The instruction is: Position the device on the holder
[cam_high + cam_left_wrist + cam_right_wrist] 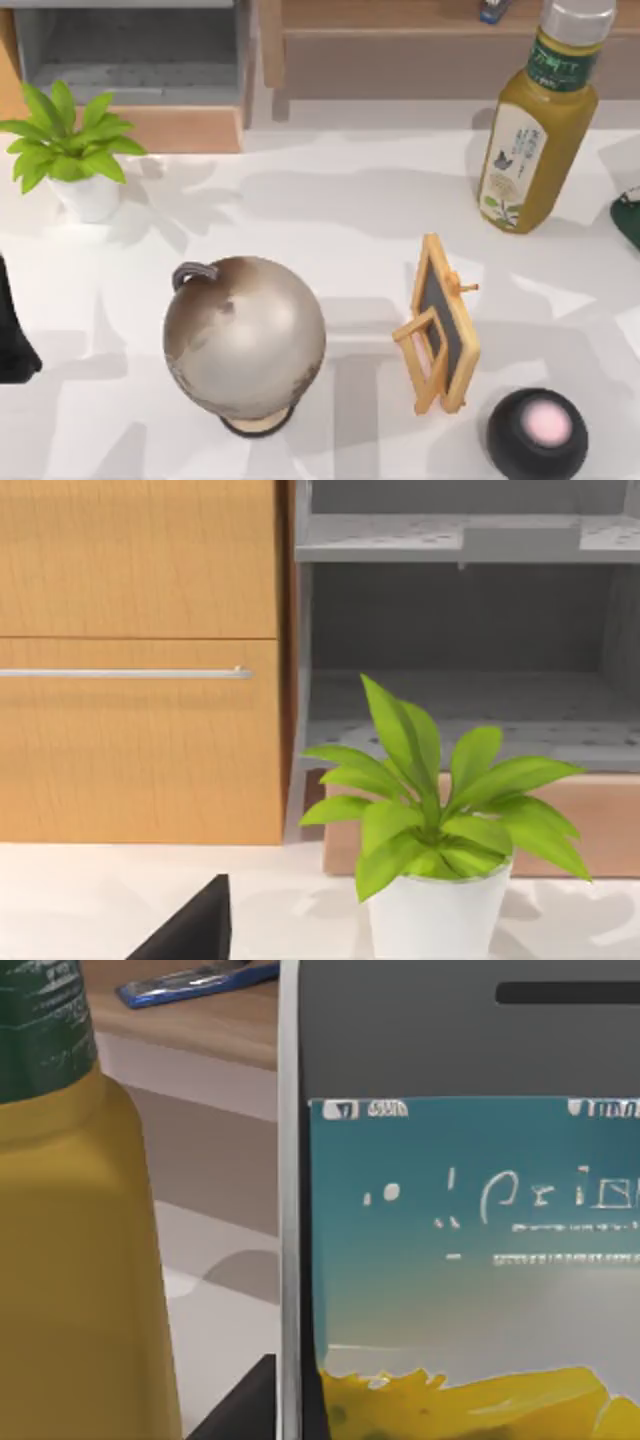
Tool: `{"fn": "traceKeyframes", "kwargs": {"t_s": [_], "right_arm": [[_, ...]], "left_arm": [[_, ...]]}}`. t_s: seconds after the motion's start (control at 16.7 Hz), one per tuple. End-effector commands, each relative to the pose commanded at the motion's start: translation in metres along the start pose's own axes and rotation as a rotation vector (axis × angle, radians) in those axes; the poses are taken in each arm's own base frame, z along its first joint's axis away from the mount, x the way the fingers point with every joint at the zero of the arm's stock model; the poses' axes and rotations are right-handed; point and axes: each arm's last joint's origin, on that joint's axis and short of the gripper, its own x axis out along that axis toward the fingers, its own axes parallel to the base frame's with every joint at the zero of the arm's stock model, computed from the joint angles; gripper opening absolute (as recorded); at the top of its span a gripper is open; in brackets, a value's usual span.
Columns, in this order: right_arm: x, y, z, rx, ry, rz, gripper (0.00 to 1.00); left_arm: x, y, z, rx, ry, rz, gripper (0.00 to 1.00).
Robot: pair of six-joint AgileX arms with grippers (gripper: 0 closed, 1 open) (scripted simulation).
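The device [460,1210] fills the right wrist view close to the camera, its white edge and lit screen upright; whether the right gripper's fingers clamp it cannot be told; just beside it stands a yellow-green bottle [70,1230]. In the top view the holder [440,325] stands on the white table [350,220], between a globe [245,337] and a black speaker [537,433]. The left arm [12,330] is parked at the left edge, near a potted plant [70,150].

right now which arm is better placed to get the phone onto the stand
Right. The phone sits close up in the right wrist view beside the bottle, on the stand's side of the table. The left arm is parked at the far left edge.
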Motion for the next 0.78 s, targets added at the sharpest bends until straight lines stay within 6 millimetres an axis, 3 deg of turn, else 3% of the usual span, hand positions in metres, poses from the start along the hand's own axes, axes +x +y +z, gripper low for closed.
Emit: {"fn": "traceKeyframes", "kwargs": {"t_s": [0.42, 0.78], "right_arm": [[0.0000, 0.0000, 0.0000, 0.000, 0.000, 0.000, 0.98], [0.0000, 0.0000, 0.0000, 0.000, 0.000, 0.000, 1.00]], "left_arm": [[0.0000, 0.0000, 0.0000, 0.000, 0.000, 0.000, 1.00], [0.0000, 0.0000, 0.0000, 0.000, 0.000, 0.000, 1.00]]}}
